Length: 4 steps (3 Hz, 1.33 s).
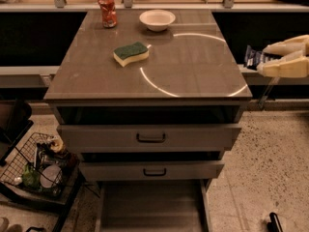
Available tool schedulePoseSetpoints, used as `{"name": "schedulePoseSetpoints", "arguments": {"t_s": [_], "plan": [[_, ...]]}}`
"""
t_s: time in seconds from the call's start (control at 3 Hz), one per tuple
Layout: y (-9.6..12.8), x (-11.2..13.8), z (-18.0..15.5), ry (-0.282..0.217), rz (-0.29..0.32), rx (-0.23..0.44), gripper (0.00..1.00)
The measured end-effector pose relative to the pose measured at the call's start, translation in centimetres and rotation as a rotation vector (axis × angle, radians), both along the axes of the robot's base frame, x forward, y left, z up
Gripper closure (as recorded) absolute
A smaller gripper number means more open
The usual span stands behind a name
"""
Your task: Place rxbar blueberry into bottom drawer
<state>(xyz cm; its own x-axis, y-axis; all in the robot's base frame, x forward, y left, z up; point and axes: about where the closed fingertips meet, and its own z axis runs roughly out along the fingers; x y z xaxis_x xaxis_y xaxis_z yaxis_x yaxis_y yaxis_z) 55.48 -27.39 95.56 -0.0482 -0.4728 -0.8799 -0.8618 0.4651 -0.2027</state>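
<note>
The rxbar blueberry [251, 57] is at the right edge of the frame. It is pinched between the tips of the hand [261, 60], out past the right rim of the surface [193, 76] and above the floor. The hand is clamped on it. Its pale fingers [285, 67] lie roughly level and point left, and the arm behind them runs out of the frame to the right.

The grip looks to catch only one end of the wrapper, so the bar could pivot or slide out on the way down and land on the speckled floor. The bottom drawer [108, 211] is pulled open at the lower centre of the frame. The two upper drawers [150, 138] above it appear to stand a little way out and overhang its rear. A descent too close to the cabinet could clip those fronts or the corner of the surface. The drawer's walls are low, so a release from too high or too far forward could let the bar bounce out.

The sponge [131, 53], bowl [157, 19] and soda can [107, 10] in the upper left are well apart from all this.
</note>
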Motion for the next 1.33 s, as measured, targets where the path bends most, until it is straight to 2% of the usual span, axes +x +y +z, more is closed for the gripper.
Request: {"name": "schedulePoseSetpoints", "arguments": {"t_s": [0.33, 0.67, 1.0, 1.33], "plan": [[-1.3, -5.0, -0.5, -0.004, -0.024, -0.025, 1.0], [-1.9, -8.7, -5.4, 0.061, -0.045, -0.081, 1.0], [-1.8, -11.3, -11.4, 0.179, -0.004, -0.134, 1.0], [-1.5, -13.1, -16.7, 0.28, 0.084, -0.138, 1.0]]}}
